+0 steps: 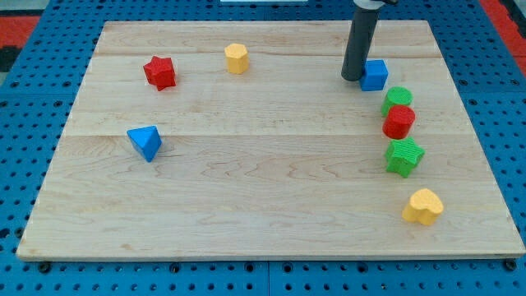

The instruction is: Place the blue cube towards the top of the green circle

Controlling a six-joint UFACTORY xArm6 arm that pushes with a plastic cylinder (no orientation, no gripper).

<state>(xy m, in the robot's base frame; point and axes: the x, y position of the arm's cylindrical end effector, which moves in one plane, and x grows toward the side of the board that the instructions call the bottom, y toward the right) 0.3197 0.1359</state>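
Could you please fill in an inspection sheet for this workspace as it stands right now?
Surface: pale wooden board, flat, on a blue perforated base.
Job's things: blue cube sits just above and left of the green circle block; the two look close, contact unclear.
Clutter: red circle block, green star block, yellow heart block, blue triangular block, red star block, yellow hexagonal block.
Hand: none fitted; my tip stands against the blue cube's left side.
Cables: nothing seen.
Surroundings: red patches at the view's top corners.
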